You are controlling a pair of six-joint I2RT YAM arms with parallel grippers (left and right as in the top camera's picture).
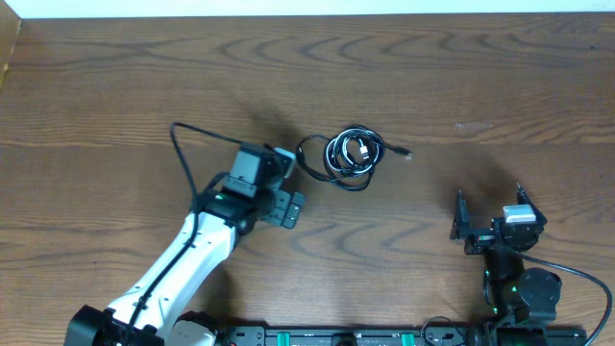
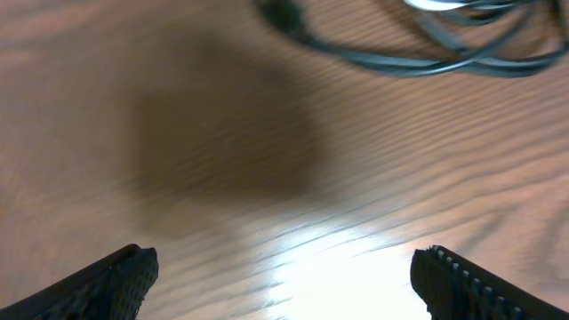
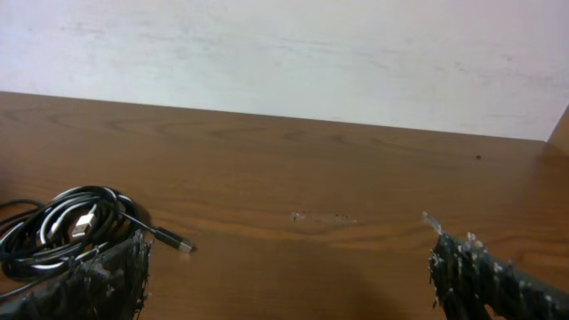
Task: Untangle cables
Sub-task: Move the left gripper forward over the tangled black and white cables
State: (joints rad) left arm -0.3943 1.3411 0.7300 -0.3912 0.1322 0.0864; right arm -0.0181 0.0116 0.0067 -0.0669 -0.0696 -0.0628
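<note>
Two open: left end effector near cables, right end effector retracted

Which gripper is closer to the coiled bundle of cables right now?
Left. The left gripper sits open just beside the cable bundle, on its left in the overhead view. The right gripper, also open, is well off to the bundle's right.

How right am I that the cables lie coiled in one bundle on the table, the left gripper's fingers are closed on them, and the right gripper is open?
One part is wrong: the left gripper is open and empty, with the cables lying beyond its fingers, as the left wrist view shows. The coiled bundle on the table and the open right gripper are correct.
</note>
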